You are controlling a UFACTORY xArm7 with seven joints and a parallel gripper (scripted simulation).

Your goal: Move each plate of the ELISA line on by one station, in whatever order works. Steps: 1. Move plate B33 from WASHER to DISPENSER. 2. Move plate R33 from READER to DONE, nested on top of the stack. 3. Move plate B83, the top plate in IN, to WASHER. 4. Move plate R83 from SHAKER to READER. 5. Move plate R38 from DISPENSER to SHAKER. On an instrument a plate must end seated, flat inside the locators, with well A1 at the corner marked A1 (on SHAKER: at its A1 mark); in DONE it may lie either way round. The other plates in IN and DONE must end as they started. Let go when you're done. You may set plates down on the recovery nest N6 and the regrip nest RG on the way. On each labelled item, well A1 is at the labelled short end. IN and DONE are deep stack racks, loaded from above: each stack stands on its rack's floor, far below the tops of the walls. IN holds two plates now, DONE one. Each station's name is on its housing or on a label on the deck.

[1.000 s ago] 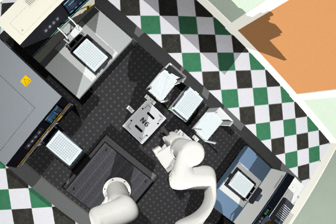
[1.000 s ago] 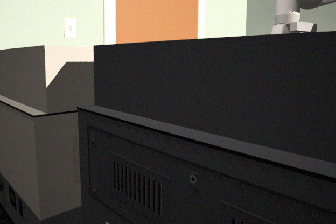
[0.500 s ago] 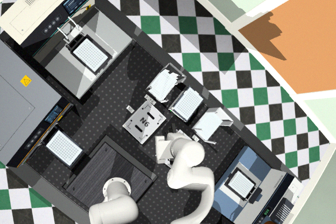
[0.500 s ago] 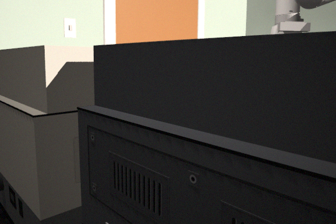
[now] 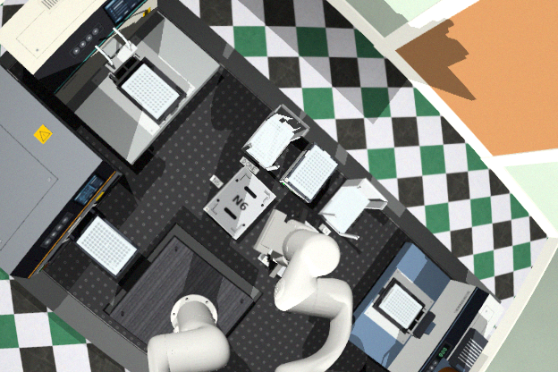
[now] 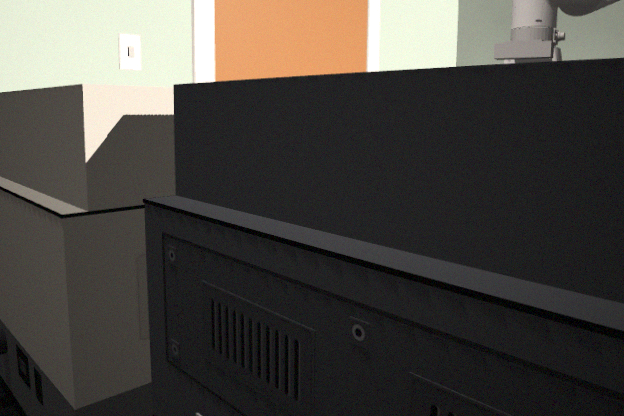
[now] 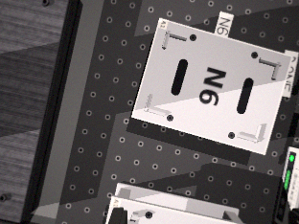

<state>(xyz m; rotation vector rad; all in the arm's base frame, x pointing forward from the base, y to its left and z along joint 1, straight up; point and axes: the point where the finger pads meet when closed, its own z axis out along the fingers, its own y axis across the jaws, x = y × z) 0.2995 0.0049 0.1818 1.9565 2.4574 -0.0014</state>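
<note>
Seen from above, white well plates sit in the cream instrument [image 5: 149, 90], the grey instrument [image 5: 106, 251], the blue instrument [image 5: 400, 305] and the small middle station [image 5: 311, 173]. Their labels are too small to read. Two walled racks [image 5: 272, 138] [image 5: 351, 206] flank that station, and each shows a white plate inside. A DONE label lies by the first rack. My gripper [image 5: 272, 246] hangs open and empty high over the deck, above the second nest, beside the N6 nest [image 5: 239, 201] [image 7: 211, 91]. A dark fingertip shows at the bottom edge of the wrist view.
A raised dark wood-grain block [image 5: 180, 282] [image 7: 24, 72] holds the arm's base. In the side view, a tall black housing [image 6: 403, 174] hides the deck, and only the arm's wrist [image 6: 534, 13] shows above it. Checkered floor surrounds the deck.
</note>
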